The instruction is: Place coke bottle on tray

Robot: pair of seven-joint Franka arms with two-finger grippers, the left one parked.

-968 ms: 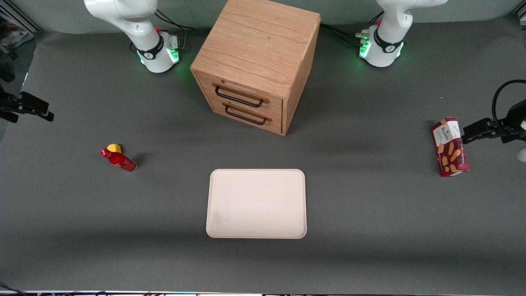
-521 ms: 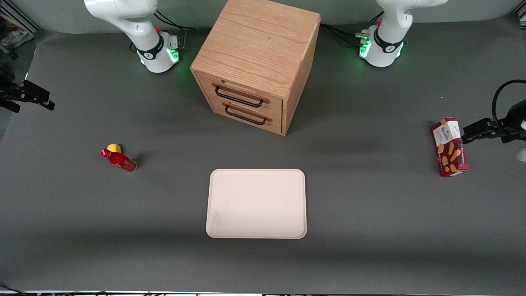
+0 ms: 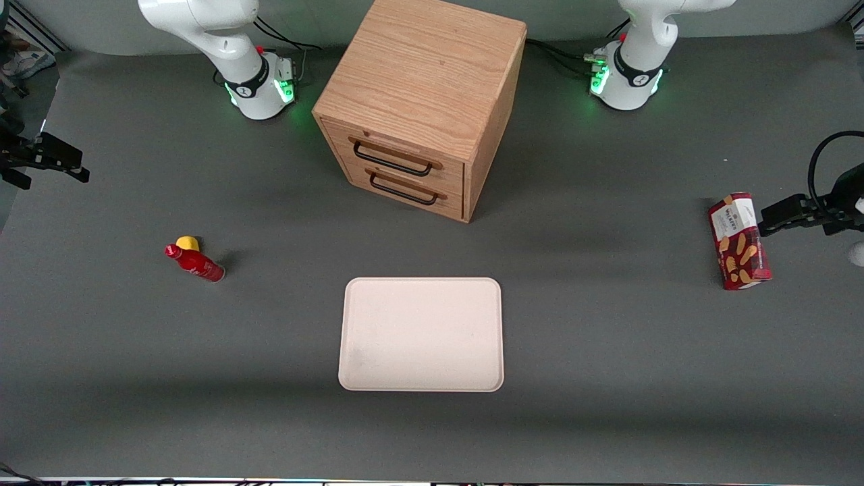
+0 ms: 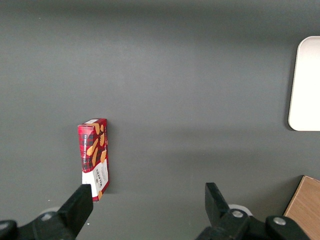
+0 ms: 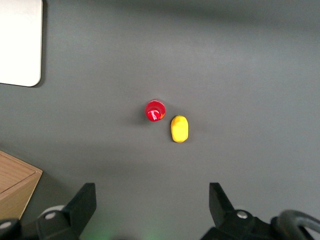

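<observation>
A small slim red coke bottle [image 3: 194, 262] with a red cap stands upright on the dark grey table [image 3: 607, 351], toward the working arm's end. A small yellow lump [image 3: 187, 242] sits just beside it, slightly farther from the front camera. The flat rectangular cream tray [image 3: 421, 334] with rounded corners lies well apart from the bottle, in front of the oak two-drawer cabinet [image 3: 418, 101]. The right arm's black two-finger gripper [image 5: 152, 207] hangs high above the bottle and lump, its jaws spread wide and holding nothing. A red snack box [image 3: 738, 241] lies toward the parked arm's end.
</observation>
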